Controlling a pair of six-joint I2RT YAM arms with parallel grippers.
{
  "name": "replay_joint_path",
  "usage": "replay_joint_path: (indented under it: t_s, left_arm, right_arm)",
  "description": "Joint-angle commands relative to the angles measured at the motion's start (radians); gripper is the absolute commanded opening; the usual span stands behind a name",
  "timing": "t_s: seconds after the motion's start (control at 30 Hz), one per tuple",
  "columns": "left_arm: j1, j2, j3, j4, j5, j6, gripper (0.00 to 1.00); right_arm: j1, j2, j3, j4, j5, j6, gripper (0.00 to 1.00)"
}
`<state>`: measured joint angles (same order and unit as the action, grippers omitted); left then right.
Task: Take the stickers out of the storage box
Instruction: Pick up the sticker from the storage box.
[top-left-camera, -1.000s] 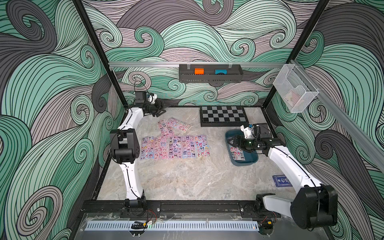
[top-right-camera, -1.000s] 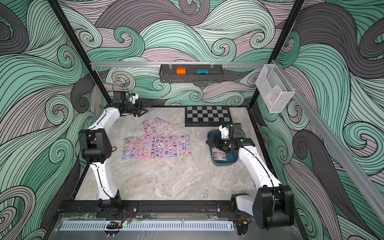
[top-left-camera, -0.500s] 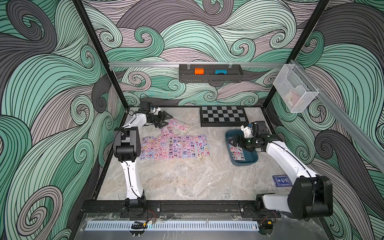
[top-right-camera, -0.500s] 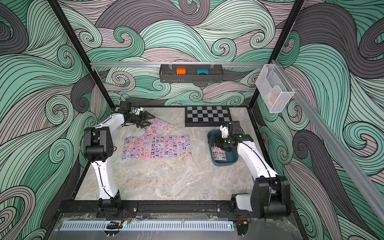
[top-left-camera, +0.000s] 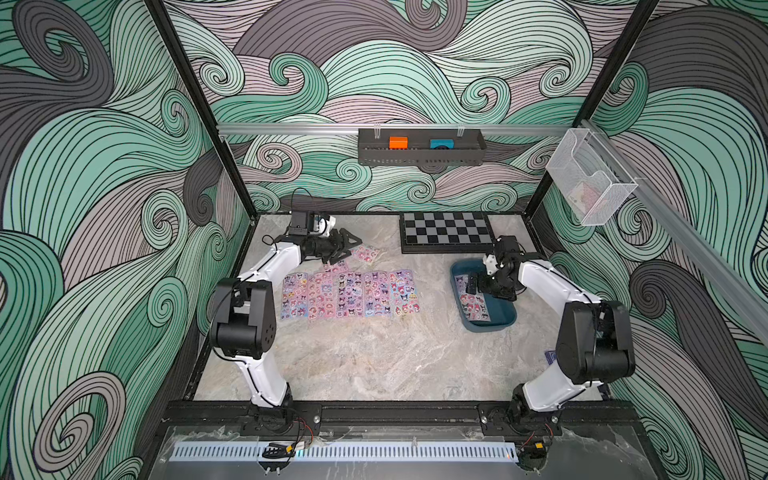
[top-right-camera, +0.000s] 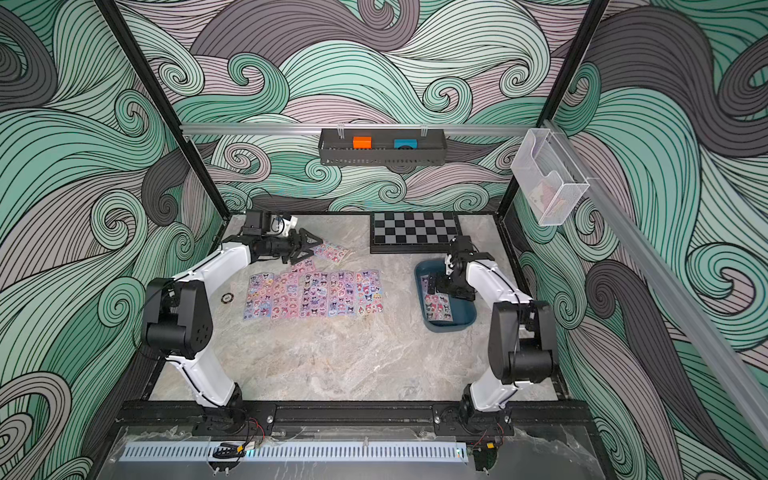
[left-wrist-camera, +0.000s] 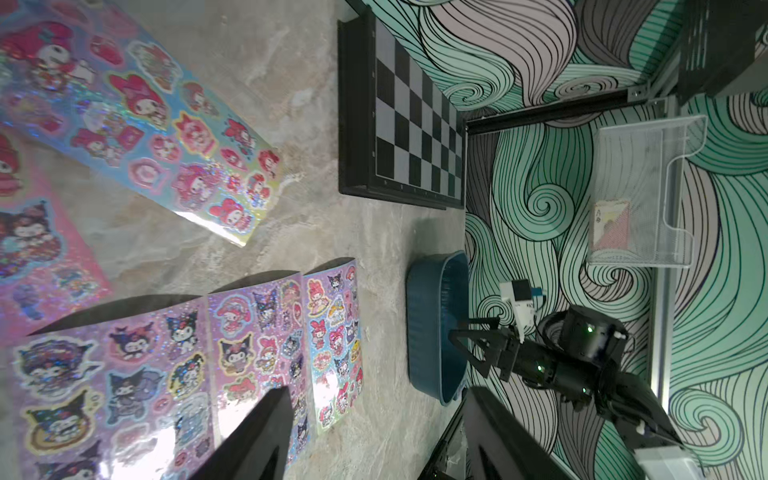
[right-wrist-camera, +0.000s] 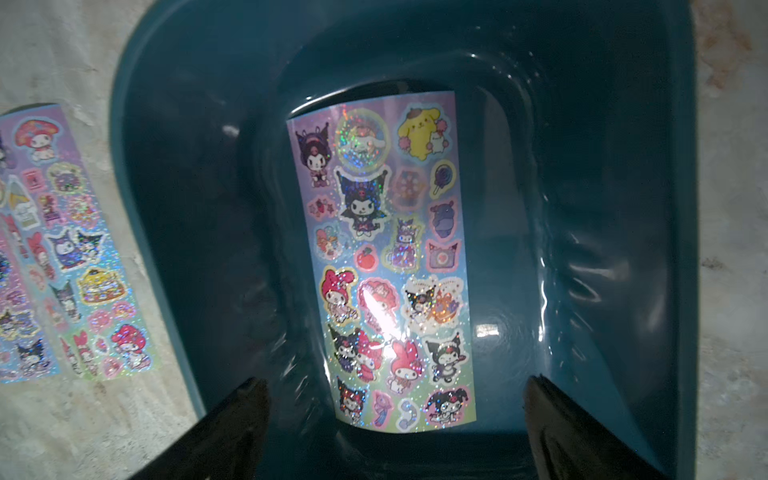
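The storage box (top-left-camera: 487, 328) (top-right-camera: 449, 327), a dark blue-teal tub, stands on the right of the table. One sheet of stickers (right-wrist-camera: 386, 257) (top-left-camera: 473, 305) lies flat on its floor. My right gripper (right-wrist-camera: 397, 382) (top-left-camera: 471, 286) hangs open over the box, one finger on each side of that sheet, holding nothing. A row of sticker sheets (top-left-camera: 349, 295) (top-right-camera: 313, 294) lies mid-table, and two loose sheets lie behind it. My left gripper (top-left-camera: 347, 249) (left-wrist-camera: 376, 395) is open and empty, low over the table beside the loose sheets.
A chessboard (top-left-camera: 444, 232) lies at the back, just behind the box (left-wrist-camera: 432, 328). On the back wall hangs a black tray (top-left-camera: 419, 151) with an orange and a blue block. A clear bin (top-left-camera: 590, 183) hangs on the right wall. A small round disc (top-right-camera: 226, 297) lies by the left arm.
My left arm has swung out from the back left corner toward the loose sheets. My right gripper has opened wider and sits lower over the box.
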<state>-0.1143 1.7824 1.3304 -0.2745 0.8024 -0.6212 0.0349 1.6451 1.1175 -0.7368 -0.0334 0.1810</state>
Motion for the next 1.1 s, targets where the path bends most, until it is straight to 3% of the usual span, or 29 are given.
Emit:
replay_joint_path:
  t_s: [0.0,0.63,0.8,1.07]
  left_arm:
    - [-0.023,-0.036,0.006,0.012,-0.021,0.012,0.70]
    - [-0.103,-0.082,0.037,0.099,0.038,-0.040,0.70]
    - [-0.105,-0.075,0.059,0.068,0.040,-0.022,0.70]
    - [-0.135,-0.051,0.070,0.088,0.052,-0.039,0.70]
  right_arm:
    - [-0.001,0.037,0.031,-0.018,0.021,-0.017,0.99]
    - [0.071,0.261,0.050,0.046,0.099,-0.035,0.99]
    - [0.071,0.279,0.042,0.047,0.096,-0.044,0.81]
    - [0.053,0.183,-0.019,0.063,0.086,-0.035,0.61]
